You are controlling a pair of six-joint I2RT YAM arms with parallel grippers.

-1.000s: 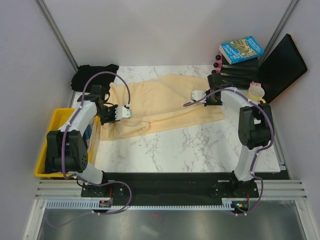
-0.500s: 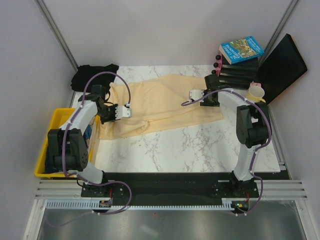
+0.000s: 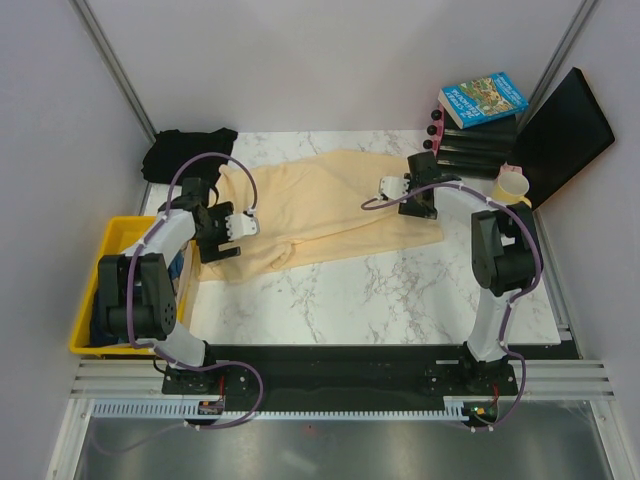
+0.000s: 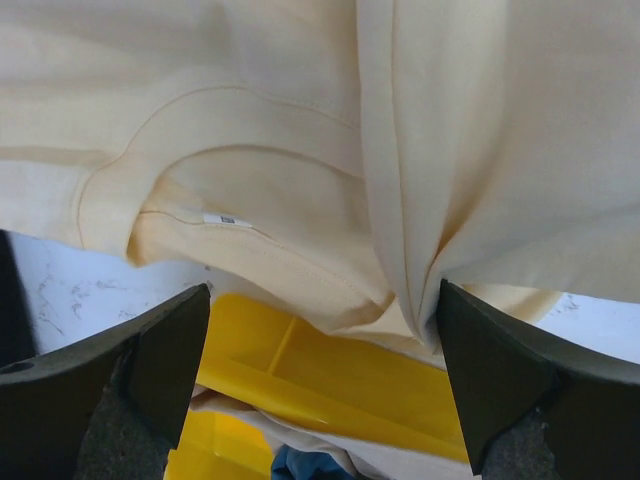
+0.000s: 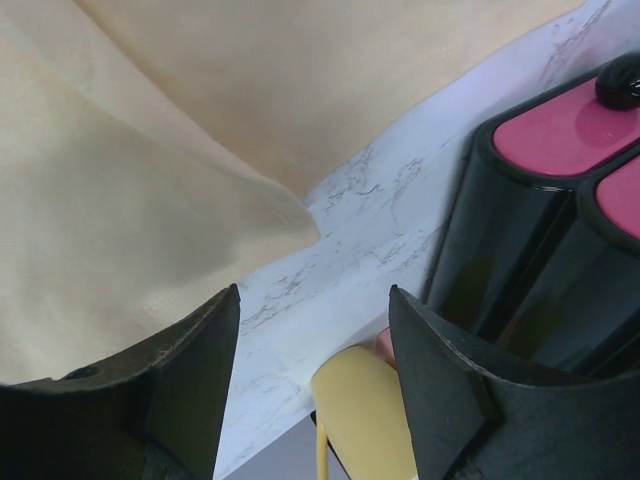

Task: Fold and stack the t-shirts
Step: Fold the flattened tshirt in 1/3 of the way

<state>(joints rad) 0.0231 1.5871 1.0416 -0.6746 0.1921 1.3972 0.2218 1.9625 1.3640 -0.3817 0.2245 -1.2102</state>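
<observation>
A large cream-yellow t-shirt lies spread across the marble table, its left edge hanging over the yellow bin. A black t-shirt is bunched at the back left corner. My left gripper hovers at the cream shirt's left edge. In the left wrist view it is open wide, with the shirt's collar and label just ahead and nothing between the fingers. My right gripper is at the shirt's right edge. In the right wrist view it is open over bare marble, the shirt to its left.
The yellow bin at the left table edge holds blue cloth. At the back right stand black containers with pink lids, a book, a yellow cup and a black panel.
Both grippers have gone from shut to open and let go of the cream shirt. The left gripper has shifted slightly left, and the right gripper has barely moved.
</observation>
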